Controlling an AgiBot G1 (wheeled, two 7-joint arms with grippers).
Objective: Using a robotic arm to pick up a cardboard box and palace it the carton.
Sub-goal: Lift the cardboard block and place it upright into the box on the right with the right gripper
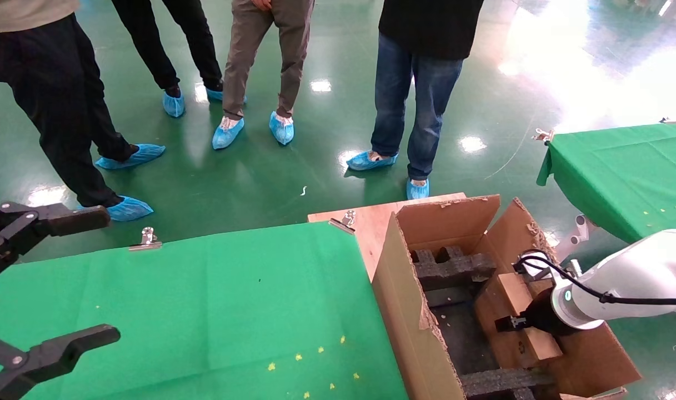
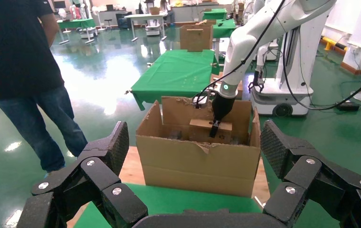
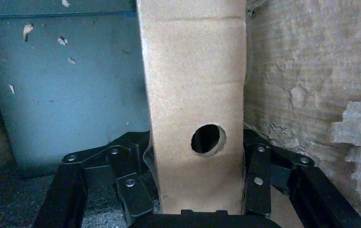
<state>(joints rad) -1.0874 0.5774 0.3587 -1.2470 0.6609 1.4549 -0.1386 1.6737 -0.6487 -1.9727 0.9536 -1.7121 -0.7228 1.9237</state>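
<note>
The small cardboard box (image 1: 512,294) is inside the large ragged-flapped carton (image 1: 404,289), close to the wall on the robot's right. My right gripper (image 1: 529,323), on the white robotic arm (image 1: 637,278), is shut on the box from above. In the right wrist view the box (image 3: 195,95) and its round hole fill the space between the black fingers (image 3: 257,180). Black foam inserts (image 1: 451,269) lie on the carton floor. From the left wrist the carton (image 2: 197,161), the box (image 2: 200,126) and the arm (image 2: 245,38) all show. My left gripper (image 1: 110,275) hangs open at the left over the table.
A green-covered table (image 1: 204,311) with metal clips (image 1: 147,239) lies in front of me, and the carton stands on a wooden board (image 1: 371,222) at its right end. Another green table (image 1: 621,172) is at far right. Several people (image 1: 415,111) stand beyond on the green floor.
</note>
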